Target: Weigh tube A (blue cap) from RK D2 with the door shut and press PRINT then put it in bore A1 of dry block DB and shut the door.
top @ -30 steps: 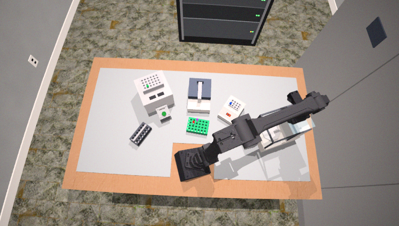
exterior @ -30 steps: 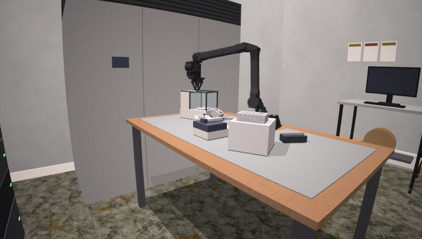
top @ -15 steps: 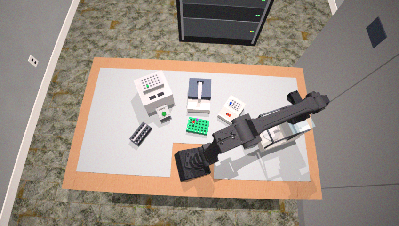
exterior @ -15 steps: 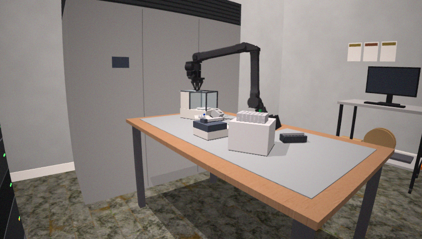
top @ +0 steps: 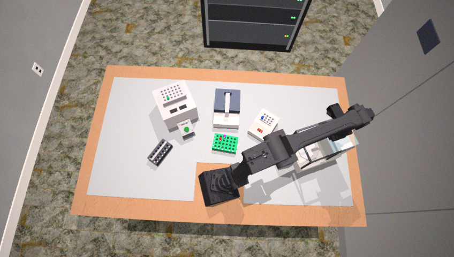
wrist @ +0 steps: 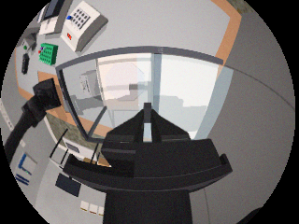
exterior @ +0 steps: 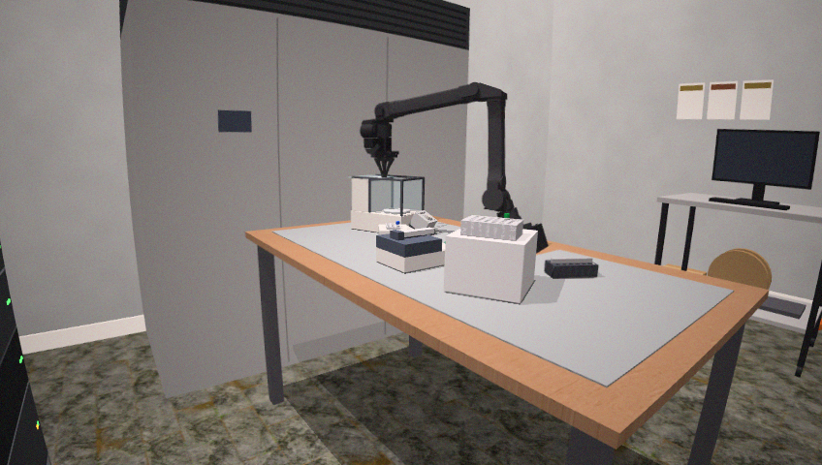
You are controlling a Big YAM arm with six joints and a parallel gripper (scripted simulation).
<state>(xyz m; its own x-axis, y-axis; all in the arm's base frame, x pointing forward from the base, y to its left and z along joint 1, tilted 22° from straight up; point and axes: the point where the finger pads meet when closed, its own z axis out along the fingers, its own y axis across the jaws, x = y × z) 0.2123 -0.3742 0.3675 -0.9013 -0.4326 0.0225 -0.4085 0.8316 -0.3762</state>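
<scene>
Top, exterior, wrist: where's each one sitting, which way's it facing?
Top: high over the bench, facing down; nearly the whole arm shows, fingertips hidden.
Exterior: beyond the stations' far side, facing back across; arm and end effector show.
Wrist: on the arm's wrist, facing down at the balance; fingers at the door handle, lower arm at left.
Top and wrist share the green rack.
</scene>
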